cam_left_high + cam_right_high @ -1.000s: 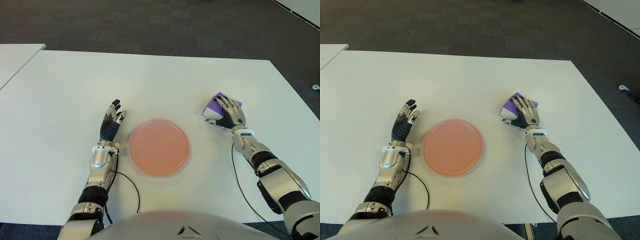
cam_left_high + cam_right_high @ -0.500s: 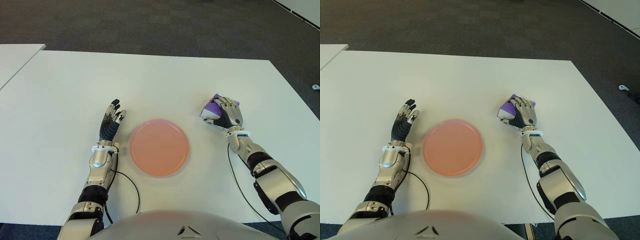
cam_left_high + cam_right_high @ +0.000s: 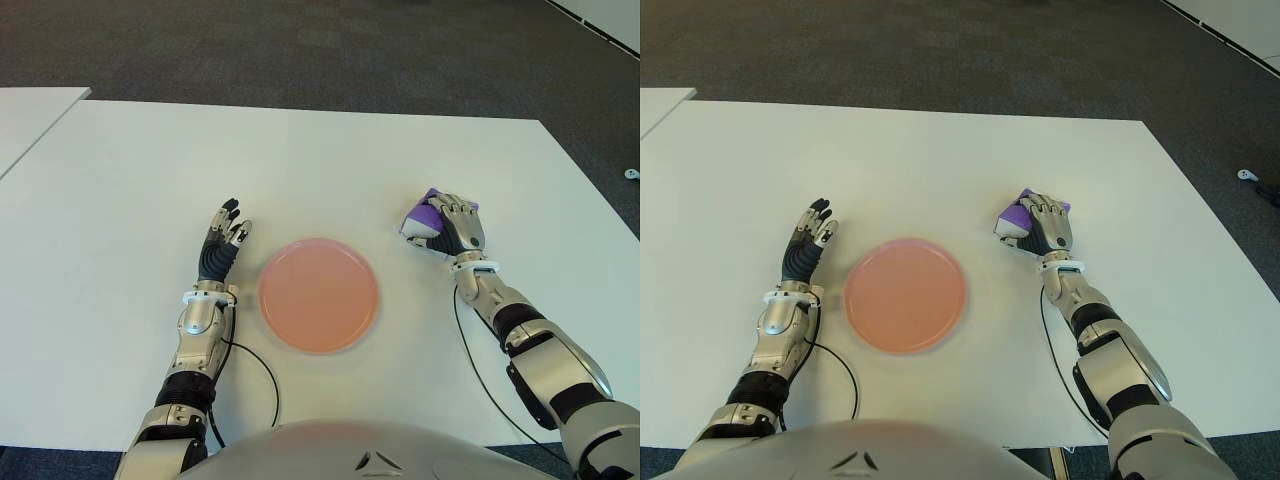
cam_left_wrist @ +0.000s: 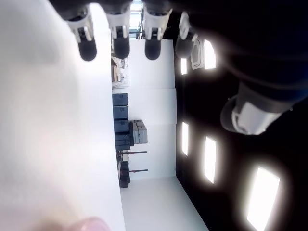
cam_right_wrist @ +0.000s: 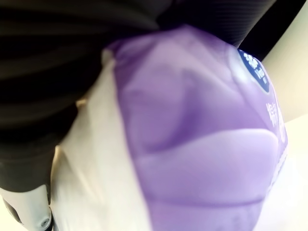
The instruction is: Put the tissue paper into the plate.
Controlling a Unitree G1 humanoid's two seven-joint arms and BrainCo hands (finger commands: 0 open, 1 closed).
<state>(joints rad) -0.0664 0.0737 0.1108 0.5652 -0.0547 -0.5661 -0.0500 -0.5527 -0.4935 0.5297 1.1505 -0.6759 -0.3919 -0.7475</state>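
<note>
So my right hand [image 3: 455,226] is wrapped over the tissue pack [image 3: 424,218] — fingers curled down across the top, purple wrapper bulging out on the left side. The wrist view is basically all purple plastic pressed into my palm, so I'd call that a proper grip. The pack looks to be down at the table [image 3: 300,170], to the right of the plate [image 3: 318,294] and a bit farther back, not touching it. The plate's pink, nothing in it, sitting between my two hands.

My left hand [image 3: 222,243] shows just left of the plate, fingers straight and loosely spread, holding nothing — it's just out of the way.

Grabbing from above makes sense, since I only need to lift, swing left and nearer, then let go over the plate. The wrapper's slick, so I'd guess it could slip.
</note>
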